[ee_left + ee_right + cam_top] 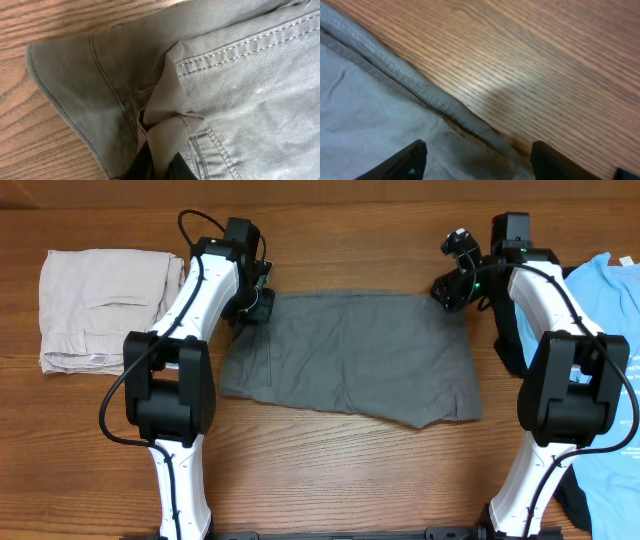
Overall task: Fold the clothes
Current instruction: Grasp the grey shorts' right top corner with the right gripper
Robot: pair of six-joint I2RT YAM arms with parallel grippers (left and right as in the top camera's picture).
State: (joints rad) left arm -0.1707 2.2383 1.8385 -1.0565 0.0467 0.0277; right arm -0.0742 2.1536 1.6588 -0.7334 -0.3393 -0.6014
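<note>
There is one pair of grey shorts (360,355), one of beige shorts (100,305), one light-blue T-shirt (612,305), one black garment (571,488), and two arms (190,300) (560,310).

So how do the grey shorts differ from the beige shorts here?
The grey shorts lie folded in half mid-table; the beige shorts sit folded compactly at the left edge. The left gripper pinches the grey shorts' corner; no gripper touches the beige shorts. Both rest on the table.
</note>
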